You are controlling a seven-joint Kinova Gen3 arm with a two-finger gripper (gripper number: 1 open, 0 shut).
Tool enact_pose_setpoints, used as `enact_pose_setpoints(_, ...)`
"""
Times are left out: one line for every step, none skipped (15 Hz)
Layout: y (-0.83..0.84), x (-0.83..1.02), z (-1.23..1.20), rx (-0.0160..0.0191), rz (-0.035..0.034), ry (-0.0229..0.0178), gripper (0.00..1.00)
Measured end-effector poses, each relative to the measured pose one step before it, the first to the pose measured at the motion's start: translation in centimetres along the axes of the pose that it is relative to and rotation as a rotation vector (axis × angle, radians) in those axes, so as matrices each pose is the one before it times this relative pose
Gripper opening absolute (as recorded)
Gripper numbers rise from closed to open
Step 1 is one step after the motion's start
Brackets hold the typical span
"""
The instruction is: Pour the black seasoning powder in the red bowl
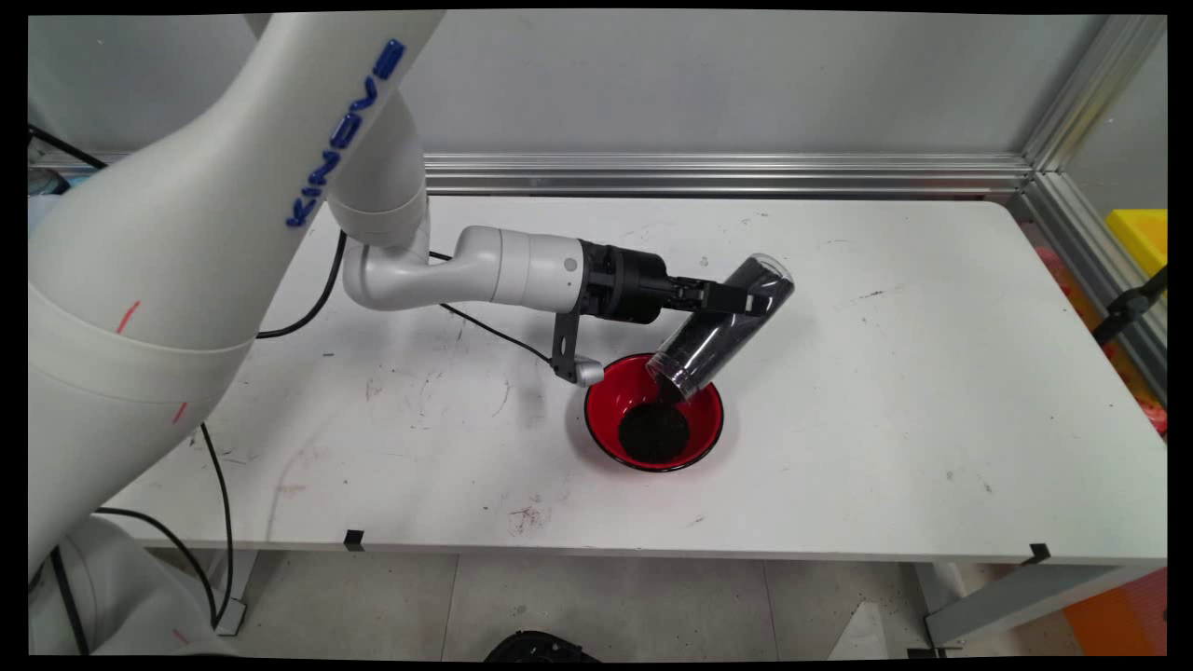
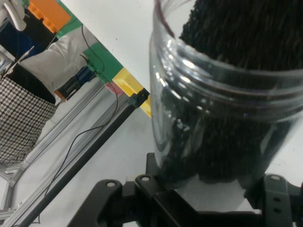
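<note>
Two fingers: the black gripper (image 1: 746, 298) pinches a clear plastic jar (image 1: 722, 326) across its body, one finger on each side; in the hand view the gripper (image 2: 208, 189) shows its linkage at either side of the jar (image 2: 222, 94).
Jar tilt: steeply tipped, closed base up and to the right, open mouth down and to the left.
Jar contents: dark, fine-grained material (image 2: 236, 42) fills much of the inside and lies against the lower wall toward the mouth.
Jar mouth: held just above the far right part of the red bowl (image 1: 606, 424), within its rim as seen from the main view.
Bowl: red inside with a dark outer edge, standing on the white table (image 1: 885, 419) near the middle, toward the near side.
Bowl contents: a round dark heap (image 1: 653, 431) of the same kind of grains sits in the bottom.
Stream: a little dark material shows between the mouth and the heap.
Arm: the wrist reaches in from the left, level with the table, with black cables (image 1: 485, 326) trailing behind.
Table surface: scuffed and marked with a few dark specks.
Beyond the table: an aluminium frame rail (image 1: 727, 172) runs along the far edge below the wall.
</note>
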Motion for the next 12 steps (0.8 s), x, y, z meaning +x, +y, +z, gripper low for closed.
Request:
enact_pose_setpoints(-0.022,-0.017,-0.078,-0.00005,-0.00110,-0.00023,0.00)
enact_pose_setpoints(-0.023,-0.024,-0.074,-0.00157,-0.00439,0.00007,0.00)
enact_pose_setpoints(-0.020,-0.025,-0.073,-0.00189,-0.00530,0.00000,0.00)
enact_pose_setpoints(-0.063,-0.047,-0.056,-0.00054,-0.00557,-0.00052,0.00)
enact_pose_setpoints(-0.073,-0.045,-0.045,-0.00046,-0.00343,-0.00041,0.00)
enact_pose_setpoints(-0.080,-0.044,-0.047,-0.00047,-0.00332,-0.00028,0.00)
enact_pose_setpoints(-0.033,-0.017,-0.041,-0.00072,-0.00239,-0.00026,0.00)
enact_pose_setpoints(-0.040,-0.021,-0.071,-0.00162,-0.00327,-0.00024,0.00)
enact_pose_setpoints(-0.044,-0.006,-0.090,-0.00143,-0.00419,0.00039,0.00)
enact_pose_setpoints(-0.051,-0.018,-0.091,-0.00168,-0.00571,0.00065,0.00)
enact_pose_setpoints(-0.050,-0.022,-0.062,-0.00128,-0.00666,0.00080,0.00)
enact_pose_setpoints(-0.085,-0.058,-0.089,-0.00148,-0.01254,-0.00002,0.00)
